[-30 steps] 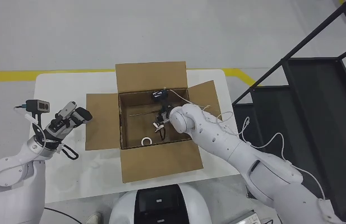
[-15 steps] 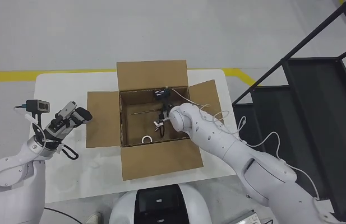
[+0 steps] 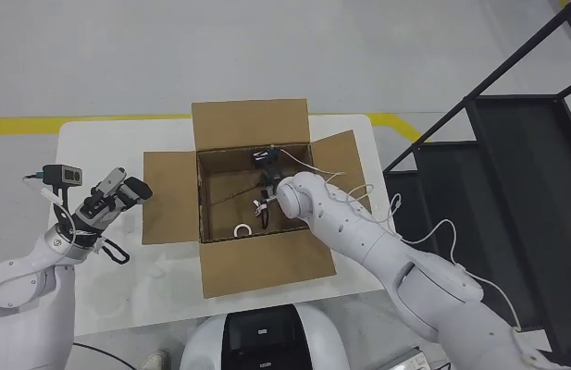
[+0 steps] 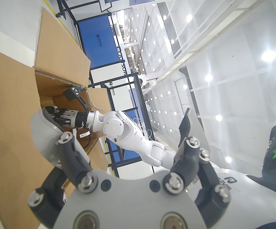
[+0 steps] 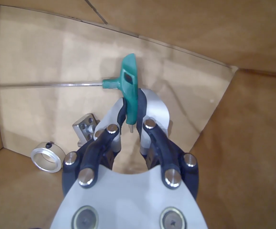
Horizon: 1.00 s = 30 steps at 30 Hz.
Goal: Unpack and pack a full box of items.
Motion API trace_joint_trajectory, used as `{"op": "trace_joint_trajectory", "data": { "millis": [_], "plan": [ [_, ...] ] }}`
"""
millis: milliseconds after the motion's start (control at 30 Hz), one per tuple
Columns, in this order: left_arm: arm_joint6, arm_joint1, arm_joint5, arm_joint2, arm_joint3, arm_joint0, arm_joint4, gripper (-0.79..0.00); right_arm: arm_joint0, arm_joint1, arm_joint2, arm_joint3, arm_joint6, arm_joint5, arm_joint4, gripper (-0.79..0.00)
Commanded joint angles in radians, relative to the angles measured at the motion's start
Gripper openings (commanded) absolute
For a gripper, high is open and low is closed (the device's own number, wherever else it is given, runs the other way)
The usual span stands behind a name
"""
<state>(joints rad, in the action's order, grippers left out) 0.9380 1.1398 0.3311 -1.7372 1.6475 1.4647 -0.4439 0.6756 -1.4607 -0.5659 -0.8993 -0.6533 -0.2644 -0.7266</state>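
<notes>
While the right gripper (image 5: 131, 117) clenches the green T-handled steel hex key (image 5: 129, 79) inside the brown cardboard box (image 3: 251, 125), unpacking seems in hand; next, a short shift within the box. The left gripper (image 3: 130, 191), at 9 o'clock, is spread.

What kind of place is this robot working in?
Probably a factory or warehouse hall: a yellow line painted on the grey floor, black metal racks beside the table, and rows of ceiling lamps high overhead.

Matt cardboard box (image 5: 224, 24), polished metal ring (image 5: 47, 157), plastic handle (image 5: 130, 89)
</notes>
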Motion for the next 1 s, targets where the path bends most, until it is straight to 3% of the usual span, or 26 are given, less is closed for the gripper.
{"op": "trace_joint_trajectory", "data": {
  "millis": [0,233,667,800,967],
  "plan": [
    [0.0,0.0,0.0,0.0,0.0,0.0,0.0,0.0,0.008,0.001,-0.009,-0.015,0.003,0.0,-0.004,-0.785],
    [0.0,0.0,0.0,0.0,0.0,0.0,0.0,0.0,0.079,0.031,-0.062,-0.16,0.003,-0.023,-0.059,-0.785],
    [0.0,0.0,0.0,0.0,0.0,0.0,0.0,0.0,0.376,0.155,-0.318,-0.622,-0.12,-0.031,-0.219,-0.785],
    [0.0,0.0,0.0,0.0,0.0,0.0,0.0,0.0,0.4,0.166,-0.345,-0.652,-0.197,-0.017,-0.237,-0.785],
    [0.0,0.0,0.0,0.0,0.0,0.0,0.0,0.0,0.345,0.146,-0.31,-0.589,-0.214,-0.011,-0.206,-0.785]
  ]
}}
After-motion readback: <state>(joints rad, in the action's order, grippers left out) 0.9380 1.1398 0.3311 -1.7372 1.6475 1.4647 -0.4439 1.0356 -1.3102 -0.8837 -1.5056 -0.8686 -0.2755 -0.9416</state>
